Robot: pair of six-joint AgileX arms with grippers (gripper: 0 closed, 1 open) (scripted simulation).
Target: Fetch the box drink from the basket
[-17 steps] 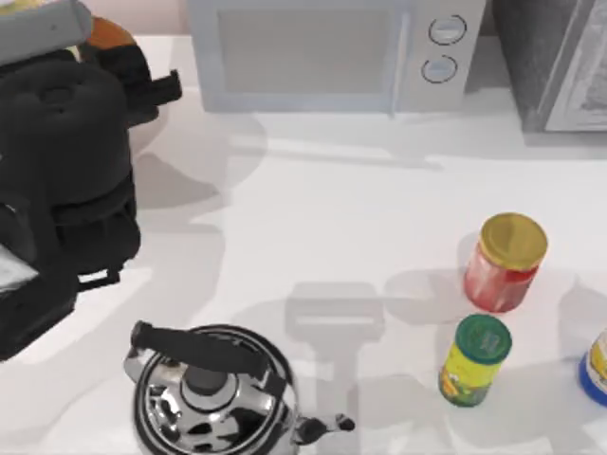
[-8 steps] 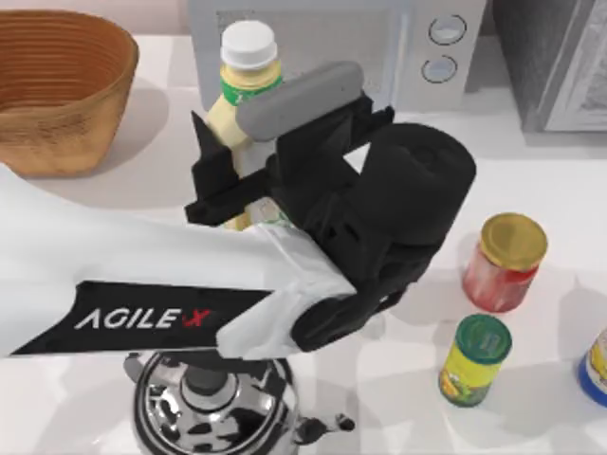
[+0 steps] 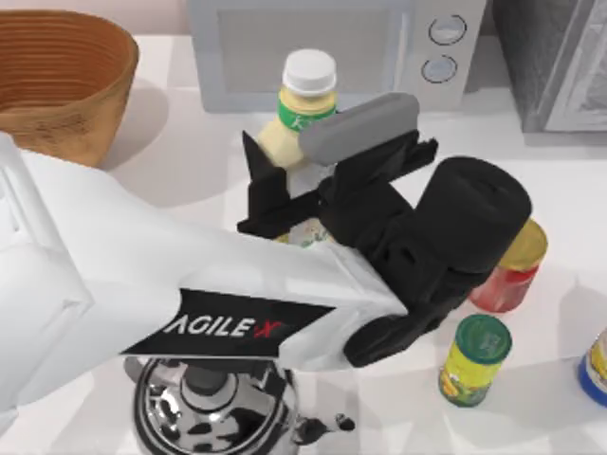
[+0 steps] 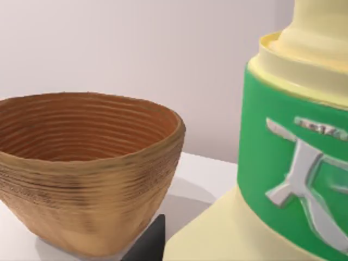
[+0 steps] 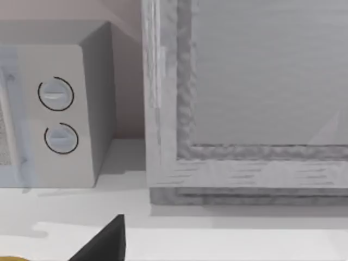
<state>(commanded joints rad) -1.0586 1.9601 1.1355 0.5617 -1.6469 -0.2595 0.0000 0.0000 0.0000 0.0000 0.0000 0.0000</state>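
Note:
The box drink (image 3: 305, 106), pale yellow with a white cap and green collar, stands upright in my left gripper (image 3: 283, 185), which is shut on its body. It is held in front of the microwave, right of the basket (image 3: 59, 81). The tan woven basket sits at the table's back left. In the left wrist view the box drink (image 4: 283, 163) is very close, with the basket (image 4: 81, 163) behind it; what lies inside is hidden. A dark part of my right gripper (image 5: 103, 242) shows in the right wrist view, facing the microwave.
A white microwave (image 3: 313, 43) and a grey appliance (image 3: 560, 57) line the back. A steel kettle (image 3: 209, 403) stands at the front. A red jar with gold lid (image 3: 520, 254), a yellow jar with green lid (image 3: 474, 360) and a blue-based item (image 3: 596, 368) stand at right.
My left arm rose from over the basket with the box drink in its grip and has carried it rightward, away from the basket, toward the table's middle.

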